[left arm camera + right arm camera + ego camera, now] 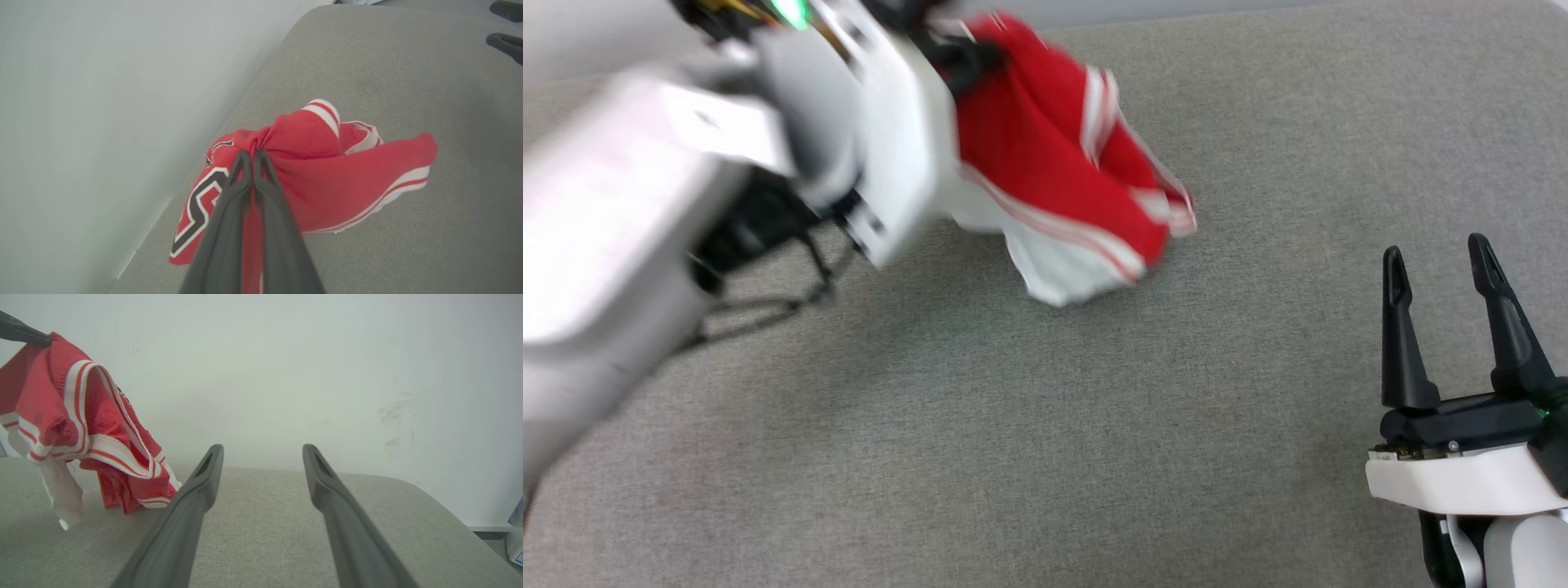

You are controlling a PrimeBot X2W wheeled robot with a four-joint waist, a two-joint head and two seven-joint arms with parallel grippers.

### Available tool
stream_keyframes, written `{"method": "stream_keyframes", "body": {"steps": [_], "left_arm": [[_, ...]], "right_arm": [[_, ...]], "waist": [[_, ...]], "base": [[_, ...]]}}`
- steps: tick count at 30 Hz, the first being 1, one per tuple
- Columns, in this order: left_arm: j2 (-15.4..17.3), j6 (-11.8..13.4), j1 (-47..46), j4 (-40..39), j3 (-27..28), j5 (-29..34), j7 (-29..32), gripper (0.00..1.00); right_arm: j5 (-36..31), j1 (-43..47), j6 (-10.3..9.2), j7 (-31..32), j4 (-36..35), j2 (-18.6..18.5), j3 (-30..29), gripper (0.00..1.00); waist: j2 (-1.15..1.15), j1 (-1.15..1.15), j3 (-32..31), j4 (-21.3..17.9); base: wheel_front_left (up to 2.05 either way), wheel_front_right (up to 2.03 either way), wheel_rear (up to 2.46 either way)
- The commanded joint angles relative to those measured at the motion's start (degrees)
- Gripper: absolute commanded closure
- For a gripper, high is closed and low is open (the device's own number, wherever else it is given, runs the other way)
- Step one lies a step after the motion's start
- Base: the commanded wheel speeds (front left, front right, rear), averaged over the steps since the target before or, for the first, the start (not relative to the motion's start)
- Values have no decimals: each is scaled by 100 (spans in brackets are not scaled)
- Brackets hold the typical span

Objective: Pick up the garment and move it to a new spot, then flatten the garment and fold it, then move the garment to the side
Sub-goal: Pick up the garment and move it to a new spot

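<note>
Our left forearm (621, 212) sits blurred and closest in the head view. Our left gripper (251, 157) has its fingers pinched tight on a small bunch of the garment (327, 179), which hangs crumpled over the far part of the grey padded surface (1013, 449), lowest folds at or just above it. Our right gripper (1436, 249) stands wide apart and empty, well off. With so little cloth pinched, we judge a quick swing could pull it free, or the dangling white sleeve could drag and bunch underneath.
</note>
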Motion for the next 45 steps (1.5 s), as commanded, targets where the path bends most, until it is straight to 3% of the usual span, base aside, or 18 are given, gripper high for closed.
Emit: {"method": "stream_keyframes", "body": {"steps": [1, 10, 18, 21, 22, 23, 26, 31, 38, 45], "left_arm": [[-111, 5, 208, -41, -241, 27, -71, 100], [-728, 5, 1257, 284, -1536, -25, -437, 100], [-1205, 4, 2267, 613, -1694, 237, -367, 100], [-1277, 4, 2305, 711, -1693, 297, -602, 100], [-1282, 4, 2250, 766, -1693, 338, -741, 89], [-1288, 4, 2195, 822, -1678, 384, -904, 0], [-1341, 86, 2130, 972, -1450, 559, -1510, 0], [-1341, 636, 2128, 1032, -974, 938, -2640, 0], [-1092, 1711, 2474, 900, -400, 1405, -3939, 0], [-808, 2816, 3302, 848, 177, 1641, -4537, 0]], "right_arm": [[53, 13, -2, -10, 19, 18, 1, 0], [66, -32, -3, -11, 95, 16, 11, 0], [55, -42, -2, -11, 159, 17, -17, 0], [35, 9, -3, -11, 197, 17, -38, 0], [26, 34, -2, -11, 211, 17, -38, 0], [21, 63, -2, -11, 223, 17, -34, 0], [9, 149, -3, -11, 262, 16, -32, 0], [2, 277, -2, -10, 312, 17, -59, 0], [-25, 449, -3, -10, 363, 16, -70, 0], [-35, 567, -2, -11, 379, 16, -50, 0]], "waist": [[0, 1, 28, -43], [0, 1, 196, -90], [0, 1, 244, -88], [0, 1, 169, -38], [0, 1, 122, -19], [0, 1, 70, 2], [0, 1, -110, 60], [0, 1, -407, 172], [0, 1, -745, 370], [0, 1, -941, 521]], "base": [[0, 0, 0], [0, 0, 0], [0, 0, 0], [0, 0, 0], [0, 0, 0], [0, 0, 0], [0, 0, 0], [0, 0, 0], [0, 0, 0], [0, 0, 0]]}}
